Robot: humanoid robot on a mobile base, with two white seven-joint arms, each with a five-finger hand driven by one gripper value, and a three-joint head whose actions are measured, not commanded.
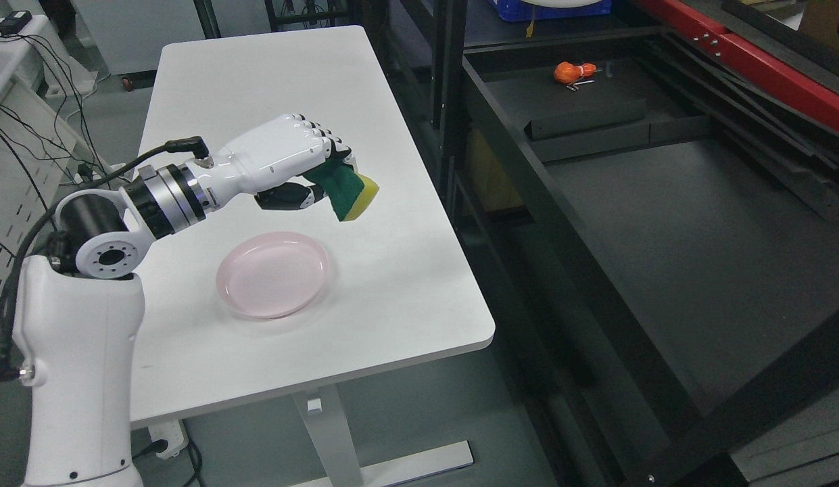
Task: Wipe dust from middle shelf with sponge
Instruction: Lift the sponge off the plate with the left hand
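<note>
The robot's left hand is up in the air over the white table. Its white fingers are curled tight around a sponge. The thumb is underneath and squeezes the sponge from below. The sponge is green on one side and yellow on the other. The yellow end sticks out past the fingers and points toward the shelf side of the table. The sponge does not touch the table.

A pink plate lies flat on the table, just below the hand and a little nearer to the front edge of the table. The hand and the plate are apart.

The left arm comes up from the bottom left, beside the table. A black cable runs along it to the wrist.

To the right of the table stands a big dark shelf. Its flat black board is well apart from the sponge. Far back on the board, away from the table, lies a small orange thing. I cannot tell what it is. A red bar runs along the far side of the shelf.
</note>
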